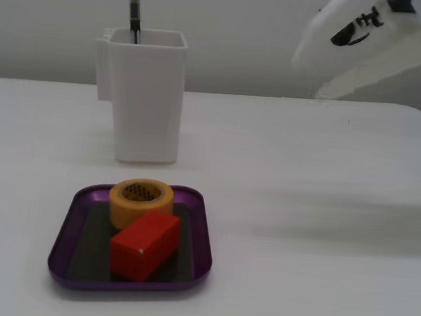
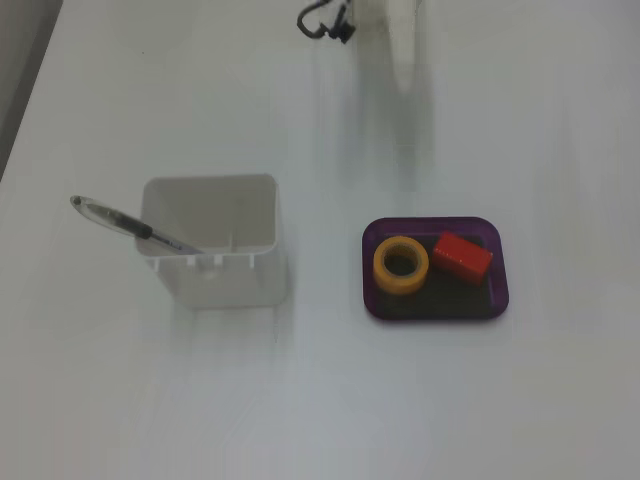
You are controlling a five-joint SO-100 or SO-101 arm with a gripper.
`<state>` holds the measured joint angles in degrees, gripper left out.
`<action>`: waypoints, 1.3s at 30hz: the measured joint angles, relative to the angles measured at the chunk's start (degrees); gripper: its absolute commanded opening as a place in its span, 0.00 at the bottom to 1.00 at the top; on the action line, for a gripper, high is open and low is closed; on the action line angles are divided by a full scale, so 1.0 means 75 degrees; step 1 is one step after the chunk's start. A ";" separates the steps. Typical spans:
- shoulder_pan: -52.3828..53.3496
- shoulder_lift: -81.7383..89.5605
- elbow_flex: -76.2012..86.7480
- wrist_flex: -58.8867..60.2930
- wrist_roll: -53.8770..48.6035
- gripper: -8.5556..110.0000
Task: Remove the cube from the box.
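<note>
The red cube (image 1: 144, 245) lies in the purple box (image 1: 64, 234) on its dark bottom, touching a yellow tape roll (image 1: 141, 200) behind it. In the other fixed view the cube (image 2: 461, 256) sits in the right half of the box (image 2: 368, 270), with the tape roll (image 2: 401, 266) on its left. The white arm (image 1: 370, 39) hangs blurred in the air at the upper right, far from the box. It also shows faintly at the top edge (image 2: 400, 40). I cannot make out its fingers, and nothing is visibly held.
A tall white container (image 1: 144, 95) with a pen (image 1: 135, 12) in it stands behind the box. In the other fixed view the container (image 2: 212, 245) is left of the box. A dark cable (image 2: 325, 20) lies at the top edge. The white table's left edge shows there.
</note>
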<state>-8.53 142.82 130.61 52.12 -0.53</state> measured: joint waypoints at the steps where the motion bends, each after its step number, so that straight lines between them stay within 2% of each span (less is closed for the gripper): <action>1: -0.0141 -0.0727 -0.0586 0.0070 0.0187 0.17; 7: -0.0902 -0.4664 -0.4395 0.1359 0.1324 0.26; 13: -0.1102 -0.8250 -0.7758 0.2227 0.2086 0.27; 18: -0.0844 -1.0453 -0.9750 0.2543 0.2250 0.27; 25: -0.0316 -1.1824 -1.1109 0.2941 0.2320 0.27; 39: -0.0293 -1.1988 -1.1168 0.2965 0.2320 0.26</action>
<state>-10.72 52.91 46.85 74.36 16.88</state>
